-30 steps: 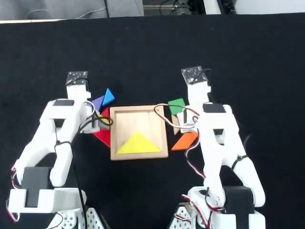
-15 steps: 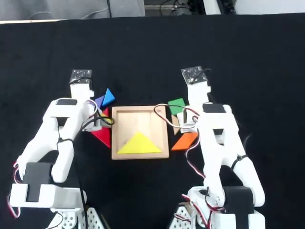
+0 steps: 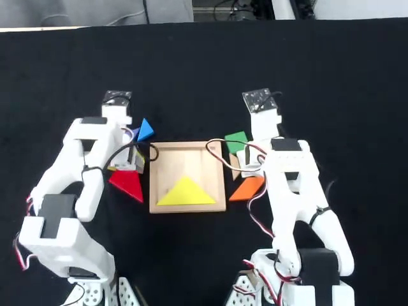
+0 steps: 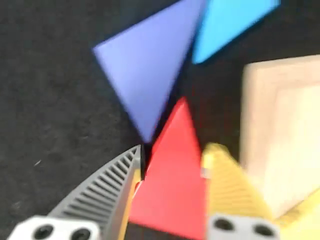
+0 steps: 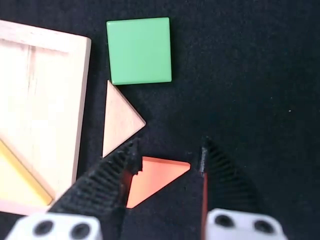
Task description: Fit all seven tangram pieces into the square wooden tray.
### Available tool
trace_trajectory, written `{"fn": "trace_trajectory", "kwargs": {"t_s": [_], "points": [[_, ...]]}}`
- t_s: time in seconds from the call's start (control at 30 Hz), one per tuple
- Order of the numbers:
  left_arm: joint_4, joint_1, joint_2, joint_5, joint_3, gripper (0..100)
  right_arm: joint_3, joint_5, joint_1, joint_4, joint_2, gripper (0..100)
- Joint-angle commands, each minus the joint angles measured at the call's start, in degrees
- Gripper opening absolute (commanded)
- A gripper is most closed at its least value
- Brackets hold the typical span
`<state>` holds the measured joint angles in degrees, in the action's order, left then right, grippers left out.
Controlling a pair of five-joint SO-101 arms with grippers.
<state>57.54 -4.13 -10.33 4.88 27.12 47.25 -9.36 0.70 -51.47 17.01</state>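
**Item 1, square wooden tray** (image 3: 186,146). Lies flat on the black bench (image 3: 331,95) between the two arms. It holds one piece, a yellow triangle (image 3: 185,192), with its long side along the wall nearest the arm bases. The rest of the floor is bare.

**Item 2, red triangle** (image 4: 172,185). Lying between the two closing fingers of the left end effector (image 4: 175,150), just outside the tray's left wall. The coming grip across its flanks leaves the apex free, probably so it can be carried over the wall.

**Item 3, purple triangle** (image 4: 145,75) and **blue triangle** (image 4: 225,22). They lie side by side on the bench beyond the red piece. The purple tip sits very near the red apex and may get nudged.

**Item 4, right end effector** (image 5: 169,145). Fingers partly open and holding nothing, poised over the orange piece (image 5: 155,177), apparently the next candidate.

**Item 5, pale wooden triangle** (image 5: 119,120) and **green square** (image 5: 139,50). Both loose on the bench beside the tray's right wall.

**Obstructions.** The raised tray wall stands between every loose piece and the floor. The yellow piece limits the free corners.
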Motion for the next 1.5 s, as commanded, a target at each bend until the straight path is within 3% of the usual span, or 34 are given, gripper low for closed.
{"fn": "trace_trajectory", "kwargs": {"t_s": [0.0,0.2,0.3,0.6,0.8,0.9,1.03,1.13,1.27,1.47], "points": [[2.2,0.0,-1.4,0.4,-2.7,11,-0.1,0.5,-0.7,0.4,0.5,19.0],[7.4,-0.2,3.9,0.9,-2.3,11,0.0,0.5,-0.7,0.5,0.5,19.0],[7.8,-3.6,8.2,3.4,-0.1,11,0.0,0.5,-0.7,0.5,0.4,19.0],[8.5,-26.3,10.9,32.7,6.8,11,0.2,0.5,-0.8,0.6,0.5,19.0],[24.0,-33.5,19.9,56.3,7.1,11,0.7,-3.8,-0.9,0.1,2.3,19.0],[26.2,-32.5,31.5,59.3,6.8,11,1.8,-3.8,-0.8,-0.9,5.6,19.0],[16.3,-24.6,46.3,59.9,12.3,11,4.8,-3.9,-0.8,-0.5,10.8,19.0],[11.5,-15.3,53.3,68.4,22.5,20,6.5,-4.2,-0.8,-0.4,13.3,19.0],[12.2,-6.6,59.8,73.4,30.4,34,8.5,-4.3,-0.8,1.8,13.8,19.0],[19.5,-1.5,62.4,78.8,31.3,35,9.2,-4.4,-0.8,2.8,13.8,19.0]]}}
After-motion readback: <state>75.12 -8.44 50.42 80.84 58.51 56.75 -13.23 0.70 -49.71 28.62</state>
